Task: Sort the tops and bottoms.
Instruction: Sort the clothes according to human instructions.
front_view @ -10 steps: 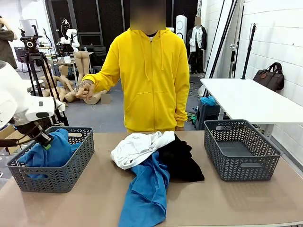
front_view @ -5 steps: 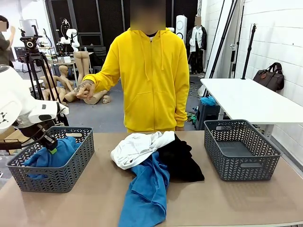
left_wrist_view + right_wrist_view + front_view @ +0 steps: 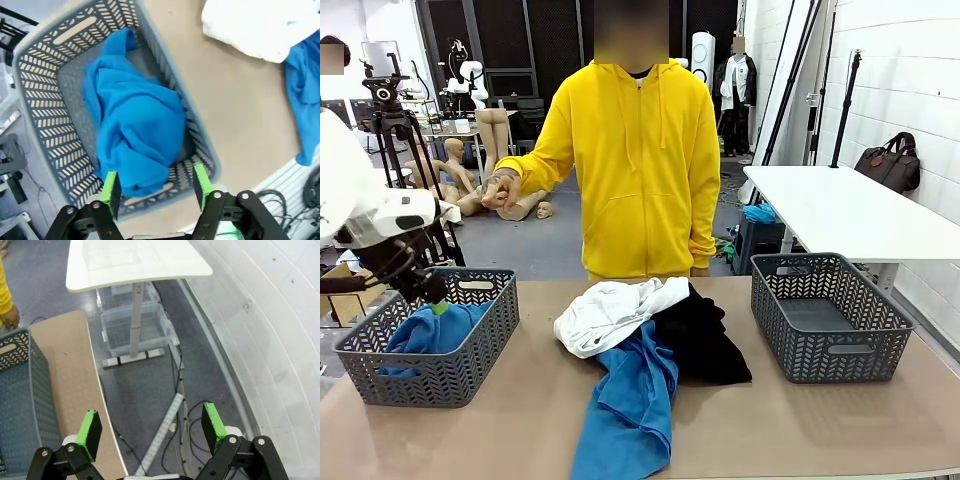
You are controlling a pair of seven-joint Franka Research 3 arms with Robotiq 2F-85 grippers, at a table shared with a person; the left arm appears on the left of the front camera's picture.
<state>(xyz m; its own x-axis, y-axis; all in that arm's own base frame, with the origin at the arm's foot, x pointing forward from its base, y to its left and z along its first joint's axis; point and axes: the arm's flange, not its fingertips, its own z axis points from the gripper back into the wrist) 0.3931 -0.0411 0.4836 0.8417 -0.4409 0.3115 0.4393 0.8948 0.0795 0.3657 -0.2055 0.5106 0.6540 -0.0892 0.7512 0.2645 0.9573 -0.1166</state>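
Shows the left end effector [image 3: 436, 304] [image 3: 155, 182] released above the left basket [image 3: 460, 375] [image 3: 40, 115], green pads apart with nothing between them. Finds one blue top [image 3: 435, 330] [image 3: 137, 135] crumpled inside that basket, close under the pads; cannot tell whether touching. Keeps the other garments heaped in the middle of the table [image 3: 520, 430]: the white top [image 3: 610, 310] [image 3: 260, 25] at the far left of the heap, the black bottoms [image 3: 705, 340] just to its right and touching it, the second blue top [image 3: 630, 410] [image 3: 305, 90] trailing from the heap toward the near edge. Sets the right basket [image 3: 830, 350] [image 3: 20, 405] at the right of the table, well apart from the heap. Shows the right end effector [image 3: 152, 432] released as well, jaws wide, hanging past the table's right end above the floor. Places a person [image 3: 640, 170] in a yellow hoodie at the far side.
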